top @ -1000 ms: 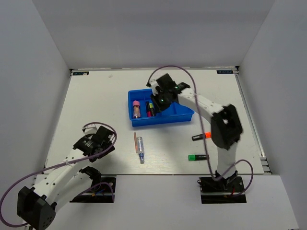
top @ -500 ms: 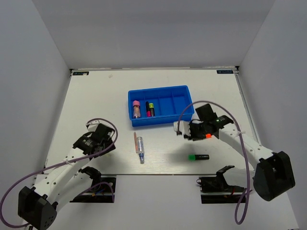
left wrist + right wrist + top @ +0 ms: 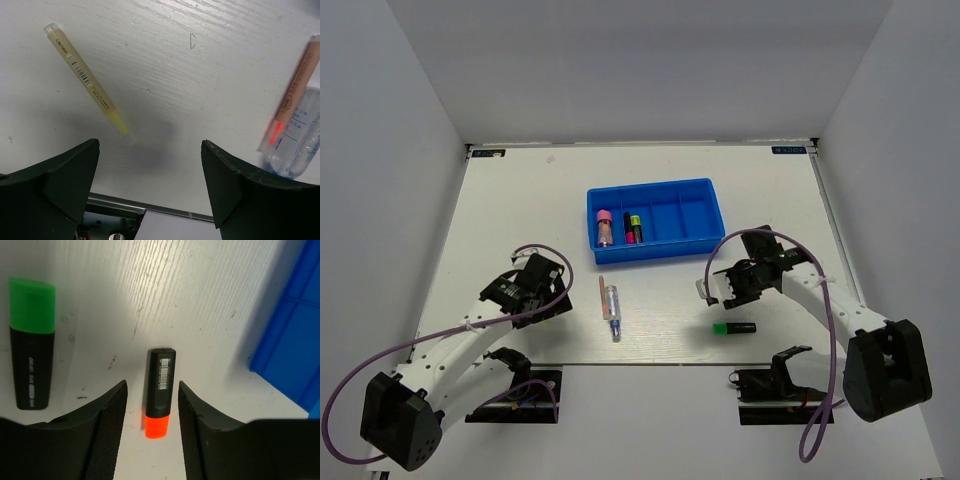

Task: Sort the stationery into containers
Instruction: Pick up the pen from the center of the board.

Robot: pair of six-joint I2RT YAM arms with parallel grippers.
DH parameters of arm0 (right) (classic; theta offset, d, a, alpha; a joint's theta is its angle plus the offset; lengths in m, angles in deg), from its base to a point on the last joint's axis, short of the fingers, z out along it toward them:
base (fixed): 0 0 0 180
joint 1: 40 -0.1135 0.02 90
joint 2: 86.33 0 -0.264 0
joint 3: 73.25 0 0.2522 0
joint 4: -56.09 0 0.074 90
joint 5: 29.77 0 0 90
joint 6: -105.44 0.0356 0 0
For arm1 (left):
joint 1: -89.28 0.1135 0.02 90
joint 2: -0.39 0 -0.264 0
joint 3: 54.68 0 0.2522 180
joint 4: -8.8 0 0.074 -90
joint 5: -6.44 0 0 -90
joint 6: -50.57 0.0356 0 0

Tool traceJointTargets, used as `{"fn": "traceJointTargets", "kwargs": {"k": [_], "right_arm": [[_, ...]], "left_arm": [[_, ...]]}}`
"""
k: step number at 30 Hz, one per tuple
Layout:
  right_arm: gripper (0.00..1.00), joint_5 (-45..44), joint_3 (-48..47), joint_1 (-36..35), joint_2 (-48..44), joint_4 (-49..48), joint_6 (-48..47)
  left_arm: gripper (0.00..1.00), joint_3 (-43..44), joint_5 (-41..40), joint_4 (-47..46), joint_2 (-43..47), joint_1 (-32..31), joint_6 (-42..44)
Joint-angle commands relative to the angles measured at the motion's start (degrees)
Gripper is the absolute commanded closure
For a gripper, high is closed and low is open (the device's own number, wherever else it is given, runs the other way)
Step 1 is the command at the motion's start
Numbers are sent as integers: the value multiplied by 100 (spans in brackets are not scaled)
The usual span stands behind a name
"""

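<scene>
- The right fingers (image 3: 107, 430) stand moderately apart, straddling a short black highlighter with an orange end (image 3: 160, 390). It lies flat on the white bench (image 3: 165, 295), with a gap showing on each side
- A second ago these fingers were over the tray; half a second ago they were already beside this highlighter, and now they sit slightly nearer the arm bases
- Left of them in the wrist view lies a black highlighter with a green end (image 3: 31, 350), apart from the orange one
- The shallow bright blue plastic tray (image 3: 295, 340) fills the right edge of that view
- The left fingers (image 3: 65, 175) are spread wide and hold nothing
- A thin pale yellow stick (image 3: 90, 82) lies slanted on the bench, its tip near the gap between them
- To the right lie a thin light orange stick (image 3: 292, 97) and a clear blue-tipped pen (image 3: 300, 145), just beside each other
- The left arm has edged toward these since a second ago
- From above, the tray holds a pink-capped item (image 3: 604, 228) in its leftmost compartment and black highlighters with yellow and pink ends (image 3: 633, 228) in the next
</scene>
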Motion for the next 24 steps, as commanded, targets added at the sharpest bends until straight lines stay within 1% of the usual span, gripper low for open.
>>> {"fn": "traceJointTargets", "kwargs": {"k": [1,3,6,11,14,15,16,20,24], "right_arm": [[51,-127,-193,211,113,55,-794],[51,-75,-316,412,271,273,-944],[51,48,-764,623,569,984,-1189],[51,22,-1098,861,1027,987,-1402],[51,162,-1475,932,1361,1634,-1585],[34,180,-1572,932,1414,1742,-1639],[34,189,-1582,967,1536,1847,-1674],[32,136,-1416,985,1660,1462,-1613],[34,259,-1459,985,1862,1488,-1490]], "left_arm": [[7,159,63,-163,0,17,135],[7,168,71,-180,-35,35,144],[7,159,98,-198,-70,43,153],[7,142,115,-242,-61,35,179],[7,150,115,-250,-79,34,179],[7,142,115,-242,-70,43,188],[7,133,115,-251,-53,43,180],[7,124,115,-268,-44,35,180],[7,133,98,-251,-70,43,188]]}}
